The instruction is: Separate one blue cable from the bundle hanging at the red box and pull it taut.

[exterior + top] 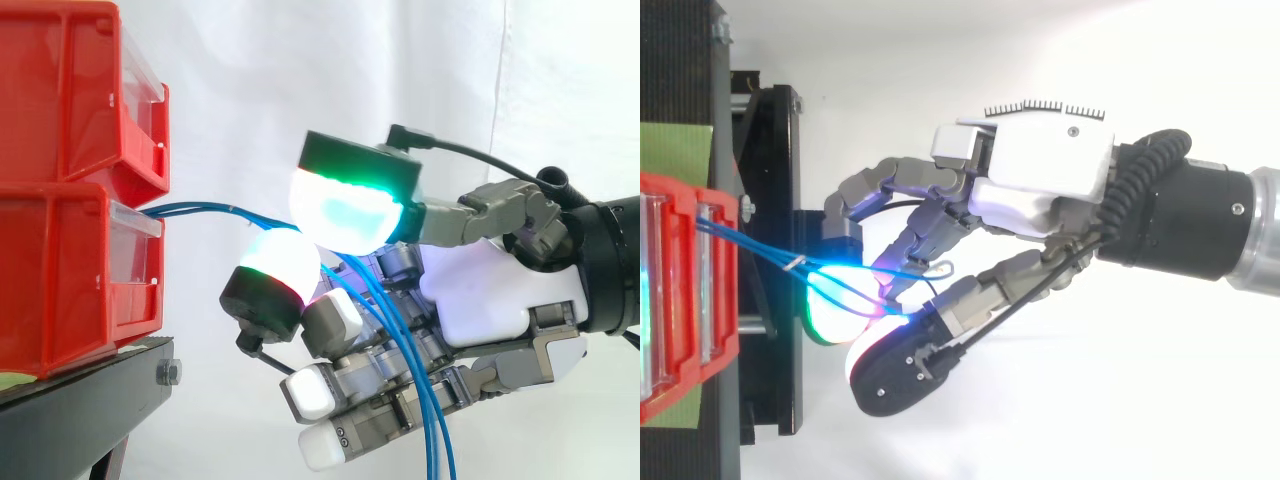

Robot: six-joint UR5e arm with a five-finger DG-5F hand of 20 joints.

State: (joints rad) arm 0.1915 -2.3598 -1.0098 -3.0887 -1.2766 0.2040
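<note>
Glowing fingertips (pixel 345 210) of the curled hand (pixel 470 300) pinch the blue cables (pixel 200 209) near the red box (pixel 60 270), slack ends hanging below; several strands seem caught together, so pulling risks tightening the whole bundle rather than one

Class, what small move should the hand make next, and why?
Probably a slow pull away from the red bin: the hand has its glowing pads closed on the blue cables, which arc slackly from bin to hand.
</note>
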